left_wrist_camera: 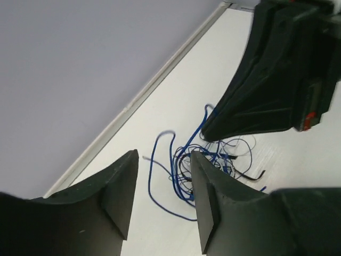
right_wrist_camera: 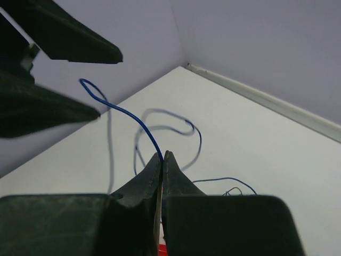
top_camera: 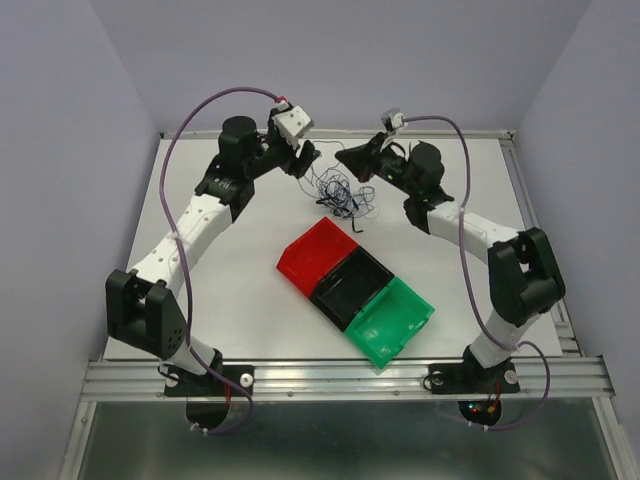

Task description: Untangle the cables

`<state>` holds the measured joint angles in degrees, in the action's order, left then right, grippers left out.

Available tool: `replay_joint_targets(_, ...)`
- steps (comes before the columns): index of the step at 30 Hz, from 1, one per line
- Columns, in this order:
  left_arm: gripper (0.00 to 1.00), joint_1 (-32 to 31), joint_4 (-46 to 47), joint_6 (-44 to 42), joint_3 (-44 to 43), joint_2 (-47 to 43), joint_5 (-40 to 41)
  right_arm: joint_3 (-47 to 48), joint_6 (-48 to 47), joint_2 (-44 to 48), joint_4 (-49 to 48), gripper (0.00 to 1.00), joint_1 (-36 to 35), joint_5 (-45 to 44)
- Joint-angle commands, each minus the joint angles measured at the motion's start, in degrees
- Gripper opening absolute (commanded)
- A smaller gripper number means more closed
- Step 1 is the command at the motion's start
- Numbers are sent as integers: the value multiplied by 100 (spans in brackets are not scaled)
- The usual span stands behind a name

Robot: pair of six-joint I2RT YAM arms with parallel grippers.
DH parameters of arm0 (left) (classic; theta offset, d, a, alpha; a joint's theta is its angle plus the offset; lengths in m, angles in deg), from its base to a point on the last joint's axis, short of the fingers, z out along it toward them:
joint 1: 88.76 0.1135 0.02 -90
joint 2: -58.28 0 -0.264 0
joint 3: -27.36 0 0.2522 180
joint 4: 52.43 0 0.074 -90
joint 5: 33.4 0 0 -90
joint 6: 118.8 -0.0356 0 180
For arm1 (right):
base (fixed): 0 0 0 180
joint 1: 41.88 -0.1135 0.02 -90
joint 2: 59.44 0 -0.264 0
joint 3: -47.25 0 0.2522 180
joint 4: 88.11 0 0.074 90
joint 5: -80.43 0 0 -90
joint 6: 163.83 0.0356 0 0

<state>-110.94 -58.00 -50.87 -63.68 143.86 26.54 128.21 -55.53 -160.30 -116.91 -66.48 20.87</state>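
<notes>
The cables (top_camera: 340,190) lie as a tangle of thin blue, black and white wires on the white table, at the far middle. My left gripper (top_camera: 304,160) is open and empty, just left of and above the tangle. In the left wrist view its open fingers (left_wrist_camera: 164,157) frame the blue and black loops (left_wrist_camera: 210,157). My right gripper (top_camera: 344,158) hangs above the tangle's far side. It is shut on a blue cable (right_wrist_camera: 125,113) that arcs up and left from its closed tips (right_wrist_camera: 164,154). The right gripper (left_wrist_camera: 266,85) also shows in the left wrist view, over the tangle.
Three joined open bins, red (top_camera: 318,256), black (top_camera: 350,285) and green (top_camera: 392,320), lie on the table nearer than the tangle. The enclosure's back wall (top_camera: 340,60) stands just behind both grippers. The left gripper's dark fingers (right_wrist_camera: 64,48) show close in the right wrist view.
</notes>
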Motion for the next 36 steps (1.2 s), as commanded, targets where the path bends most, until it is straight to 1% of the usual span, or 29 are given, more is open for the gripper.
replay_joint_targets(1,82,-33,631,351,-227,-6,1237,108,41,892,-8,1,8,-1047)
replay_joint_targets(2,87,-24,710,474,-235,-6,1553,205,24,945,359,1,8,-1336)
replay_joint_targets(3,93,28,824,693,-244,-6,2096,415,-11,1041,520,0,8,-1460)
replay_joint_targets(4,94,99,842,799,-270,2,2188,486,-37,1077,626,1,8,-1540)
replay_joint_targets(6,98,379,860,993,-306,29,1647,766,-108,1147,846,1,8,-1690)
replay_joint_targets(7,98,441,843,959,-297,46,1331,768,-117,1165,951,1,8,-1725)
replay_joint_targets(8,98,451,808,863,-262,99,788,1047,-117,1148,1178,1,-1,-1760)
replay_joint_targets(11,99,451,982,870,-95,187,91,1663,-126,1095,1583,1,8,-1804)
replay_joint_targets(12,99,459,1070,888,-43,222,-355,1787,-125,1086,1646,0,8,-1813)
replay_joint_targets(14,99,459,1324,976,89,336,-814,2163,-81,1033,1751,0,8,-1804)
replay_joint_targets(15,99,451,1430,1002,133,371,-1226,2331,-64,998,1813,1,8,-1796)
replay_joint_targets(17,99,451,1606,1116,186,511,-1536,2648,23,876,1979,1,8,-1813)
replay_joint_targets(18,99,442,1755,1256,169,564,-1764,2971,41,823,2137,1,8,-1822)
replay_joint_targets(20,99,398,1827,1397,29,766,-1984,3280,76,665,2304,1,8,-1796)
replay_joint_targets(21,99,381,1853,1433,-24,915,-2073,3595,94,612,2358,0,8,-1787)
replay_joint_targets(26,99,170,2011,1574,-192,1206,-2223,4248,279,392,2472,1,8,-1839)
replay_joint_targets(30,98,-41,2170,1565,-244,1426,-1934,4591,410,295,2464,1,8,-1857)
replay_joint_targets(32,98,-164,2170,1565,-419,1663,-1837,4731,524,251,2455,0,-1,-1857)
replay_joint_targets(36,89,-305,2161,1749,-937,2199,-1801,4908,700,163,2402,1,8,-1848)
